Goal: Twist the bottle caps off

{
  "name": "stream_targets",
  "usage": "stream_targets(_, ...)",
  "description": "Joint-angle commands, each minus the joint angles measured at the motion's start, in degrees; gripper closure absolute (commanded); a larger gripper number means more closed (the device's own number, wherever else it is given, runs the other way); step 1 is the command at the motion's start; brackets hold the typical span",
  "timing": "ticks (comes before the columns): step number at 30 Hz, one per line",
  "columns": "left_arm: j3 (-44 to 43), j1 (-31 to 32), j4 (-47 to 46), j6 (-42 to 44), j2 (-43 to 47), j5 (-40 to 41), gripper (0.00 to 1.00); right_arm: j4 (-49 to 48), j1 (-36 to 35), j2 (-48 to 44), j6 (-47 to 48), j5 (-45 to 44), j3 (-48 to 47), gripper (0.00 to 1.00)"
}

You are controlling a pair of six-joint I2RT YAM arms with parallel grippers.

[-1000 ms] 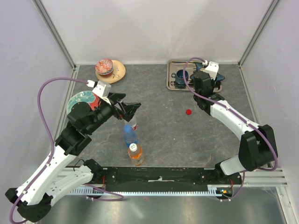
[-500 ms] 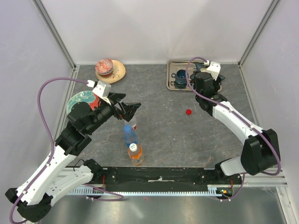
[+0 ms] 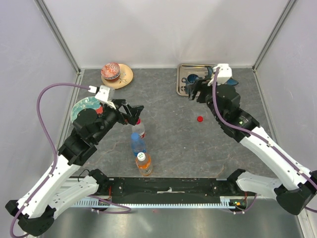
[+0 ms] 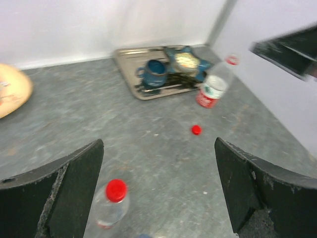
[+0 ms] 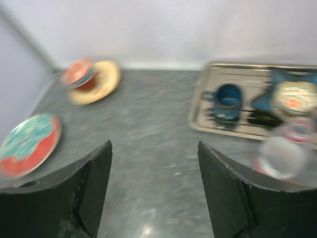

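Risk notes, cap removal. Left hand (image 3: 134,113) is hovering empty, fingers spread as wide as they go, well above and short of the clear bottle (image 3: 140,128) with the red cap (image 4: 116,190). That bottle is standing upright at the far end of a tight row. The blue bottle (image 3: 137,144) is sitting just nearer, and the orange bottle (image 3: 143,163) with its white cap (image 3: 141,155) is nearest the arm bases. Right hand (image 3: 193,91) is also gaping open and carrying nothing, hanging near the front edge of the tray (image 3: 179,79). A loose red cap (image 3: 200,118) is lying on the bench (image 3: 168,144), well apart from the row. The fourth bottle (image 4: 213,87) is standing just beside the tray and seemingly lacking a cap, though blur is making that uncertain.

Failure modes I am expecting:
- The row is leaving almost no room, so a finger coming down beside the red cap is likely to be nudging the blue bottle and toppling it, perhaps the orange one after it
- Nothing is bracing the clear bottle, so a twist on its cap is probably going to be spinning the whole light bottle rather than loosening the thread
- The cap is small against such a wide spread, so an off-centre closing is risking a push sideways instead of a pinch
- The right arm is hanging close over the open bottle, so any swing toward the row is risking a knock and a spill
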State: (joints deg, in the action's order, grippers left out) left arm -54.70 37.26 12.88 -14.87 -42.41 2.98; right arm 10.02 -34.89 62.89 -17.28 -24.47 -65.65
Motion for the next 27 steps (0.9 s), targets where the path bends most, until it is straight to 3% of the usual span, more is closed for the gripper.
stream_targets(1, -2.25, -0.08, 6.26, 0.63, 1.72, 21.22, 0.00, 4.57, -6.93, 1.53, 1.11, 14.35, -1.59, 0.24)
stream_targets(7, -1.82, -0.17, 13.30, -0.50, 4.79, 31.20, 0.00, 0.97, -16.51, 8.10, -1.70, 13.31, -0.44, 0.21)
stream_targets(13, -0.59, -0.17, 13.48, -0.25, 9.36, 30.33, 0.00, -8.08, -16.96, 15.75, -5.04, 15.15, -2.02, 0.17)
stream_targets(27, 0.47, -0.17, 12.69, 1.07, 7.79, 27.87, 0.01, -11.60, -18.28, 28.77, -7.60, 27.10, -10.37, 0.17)
